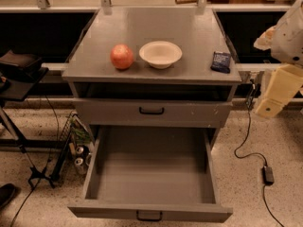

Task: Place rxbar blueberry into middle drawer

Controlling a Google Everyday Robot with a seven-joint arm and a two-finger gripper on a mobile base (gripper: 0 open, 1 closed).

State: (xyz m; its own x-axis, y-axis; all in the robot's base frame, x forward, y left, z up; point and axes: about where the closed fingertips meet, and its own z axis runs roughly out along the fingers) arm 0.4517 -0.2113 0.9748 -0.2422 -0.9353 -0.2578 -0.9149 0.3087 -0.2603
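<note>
The rxbar blueberry (221, 61), a small flat dark blue wrapper, lies on the grey cabinet top (156, 27) near its right edge. The middle drawer (151, 174) is pulled wide open below, and nothing shows inside it; its black handle (149, 215) is at the front. My gripper (276, 92) hangs at the right edge of the view, beside the cabinet, right of the bar and slightly lower. It is apart from both the bar and the drawer and holds nothing that I can see.
A red-orange apple (122, 56) and a white bowl (160, 54) sit on the cabinet top, left of the bar. The shallower upper drawer (151, 111) is shut. A black cable and power brick (268, 174) lie on the floor at right; a stand and cans (79, 157) are at left.
</note>
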